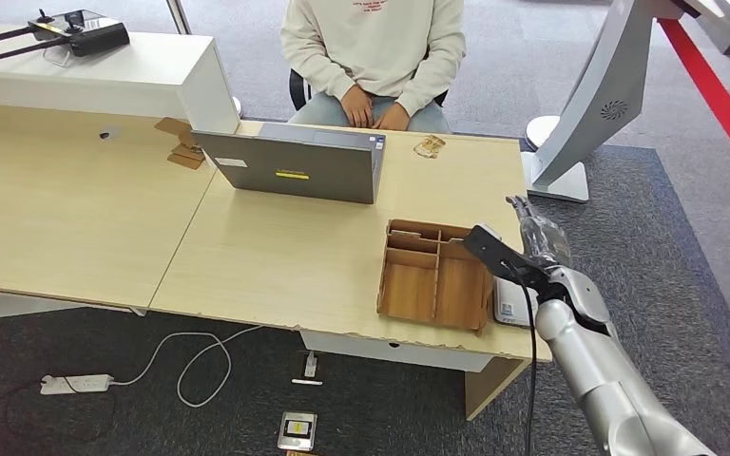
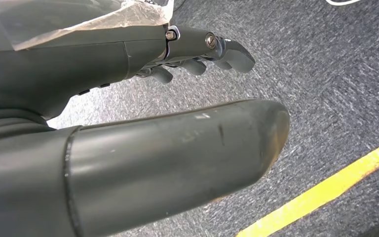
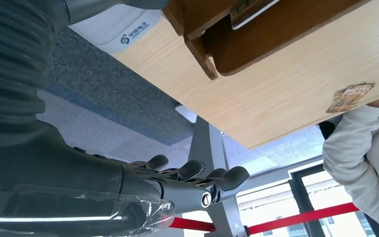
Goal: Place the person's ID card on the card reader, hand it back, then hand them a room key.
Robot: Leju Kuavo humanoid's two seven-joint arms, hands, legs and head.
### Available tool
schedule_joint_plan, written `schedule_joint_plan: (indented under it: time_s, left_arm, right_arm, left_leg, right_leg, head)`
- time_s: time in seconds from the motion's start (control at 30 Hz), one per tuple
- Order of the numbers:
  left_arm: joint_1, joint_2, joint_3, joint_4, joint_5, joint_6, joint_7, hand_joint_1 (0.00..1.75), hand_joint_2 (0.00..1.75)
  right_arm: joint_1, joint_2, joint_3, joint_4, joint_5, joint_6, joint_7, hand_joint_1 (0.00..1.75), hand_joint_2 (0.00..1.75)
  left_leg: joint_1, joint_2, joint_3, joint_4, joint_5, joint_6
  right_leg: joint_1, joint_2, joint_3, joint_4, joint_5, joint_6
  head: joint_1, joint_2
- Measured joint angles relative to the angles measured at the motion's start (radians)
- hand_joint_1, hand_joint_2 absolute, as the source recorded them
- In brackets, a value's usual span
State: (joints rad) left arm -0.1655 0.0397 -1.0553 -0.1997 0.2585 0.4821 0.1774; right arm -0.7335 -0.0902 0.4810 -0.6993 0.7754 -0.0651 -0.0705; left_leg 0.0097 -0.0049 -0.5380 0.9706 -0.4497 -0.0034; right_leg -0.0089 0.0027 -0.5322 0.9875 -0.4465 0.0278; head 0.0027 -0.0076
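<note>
A: Where's the right hand (image 1: 532, 249)?

B: Raised over the right end of the worktop (image 1: 276, 256), just right of the wooden tray (image 1: 434, 277). Its fingers (image 3: 197, 177) are apart and only slightly curled, with nothing in them. The thumb stretches towards the tray.

A: And the left hand (image 2: 197, 49)?

B: It hangs over grey carpet (image 2: 335, 74) beside a yellow floor line (image 2: 325, 192). Its fingers are loosely curled but apart, holding nothing.

A: The card?

B: A small brownish card (image 1: 429, 146) lies on the far edge of the worktop, in front of the seated person (image 1: 375, 52), right of the laptop (image 1: 295, 163). Whether it is the ID card, I cannot tell. The right wrist view shows it (image 3: 350, 96) near the person's sleeve.

A: The reader?

B: A white device (image 1: 511, 306) lies just right of the tray, at the near right corner and partly hidden by the hand. In the wrist view it (image 3: 123, 29) bears a logo. A pale card (image 3: 251, 10) lies inside one tray compartment.

A: Anything else?

B: The person's hands rest together in their lap. A power strip (image 1: 76, 384) lies on the floor.
</note>
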Motion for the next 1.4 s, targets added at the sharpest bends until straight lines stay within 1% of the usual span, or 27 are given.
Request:
schedule_joint_plan:
  time_s: [0.47, 1.4]
  left_arm:
    - [0.000, 0.000, -0.001, 0.000, -0.006, -0.001, -0.002, 0.00, 0.00]
    - [0.000, 0.002, -0.001, 0.000, -0.003, -0.004, -0.009, 0.00, 0.00]
  right_arm:
    - [0.034, 0.012, 0.001, -0.014, 0.015, 0.005, 0.003, 0.00, 1.75]
    - [0.029, 0.061, 0.008, -0.007, 0.015, -0.006, -0.021, 0.00, 1.75]
  left_leg:
    - [0.000, 0.000, 0.000, 0.000, 0.000, 0.000]
    - [0.000, 0.000, 0.000, 0.000, 0.000, 0.000]
  right_leg:
    - [0.000, 0.000, 0.000, 0.000, 0.000, 0.000]
    - [0.000, 0.000, 0.000, 0.000, 0.000, 0.000]
  head:
    - [0.000, 0.000]
    - [0.000, 0.000]
